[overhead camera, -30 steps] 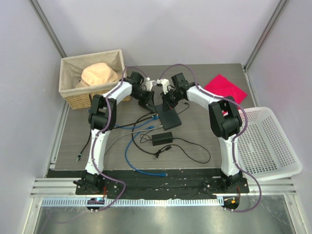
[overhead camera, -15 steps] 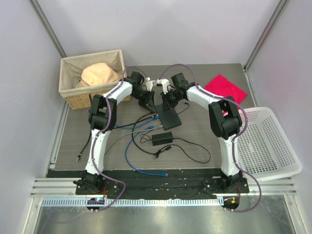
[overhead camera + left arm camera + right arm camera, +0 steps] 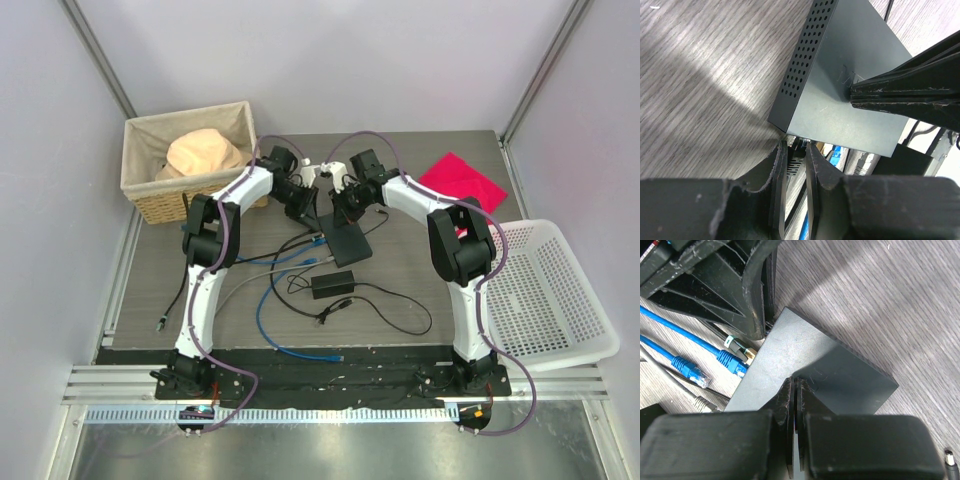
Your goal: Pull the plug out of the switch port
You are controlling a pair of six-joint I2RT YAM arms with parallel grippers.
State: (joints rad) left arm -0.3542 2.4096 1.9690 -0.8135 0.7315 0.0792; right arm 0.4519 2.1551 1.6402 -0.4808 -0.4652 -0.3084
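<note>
Left gripper (image 3: 795, 148): I see it pinching the black plug (image 3: 796, 161) at the flat matte-black switch (image 3: 850, 107).
Right gripper (image 3: 794, 386): closed, tips on switch.
Woven basket (image 3: 150, 205): tan cloth (image 3: 205, 155).

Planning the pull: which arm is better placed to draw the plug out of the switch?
Left. The left gripper is closed on the plug at the port edge of the switch; the right gripper, shut, presses on its top, likely bracing it.
</note>
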